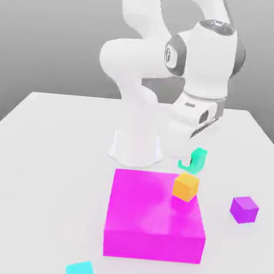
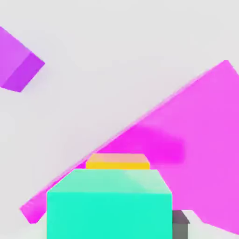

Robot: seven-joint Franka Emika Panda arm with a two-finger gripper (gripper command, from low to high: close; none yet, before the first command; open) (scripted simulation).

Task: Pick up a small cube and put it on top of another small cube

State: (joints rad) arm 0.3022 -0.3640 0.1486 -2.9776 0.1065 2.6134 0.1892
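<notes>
The carrying step is in hand: the green cube (image 1: 197,159) is off the table, held under the gripper (image 1: 195,151), whose jaws are closed on it. In the exterior view it hangs just above and slightly behind the orange cube (image 1: 186,187), with a gap between the two; they are not touching. The orange cube rests at the far corner of the big magenta block (image 1: 156,214), toward the exterior view's right. In the hand view the green cube (image 2: 109,205) sits close to the camera, with a strip of the orange cube (image 2: 117,161) showing past its far edge and the magenta block (image 2: 196,140) spreading beyond. In my judgement the next move calls for bringing the green cube squarely over the orange one, lowering until the faces meet, and only then releasing; the landing face is small and near the block's edge, so an off-centre drop could tip either cube off. A purple cube (image 1: 244,209) stands apart on the table (image 1: 44,154), and a lighter cyan cube (image 1: 81,271) lies at the near edge, partly cut off. The fingers are hard to make out against the cube in the exterior view, and most of the orange cube is hidden from the hand camera, so exact alignment cannot be confirmed.
</notes>
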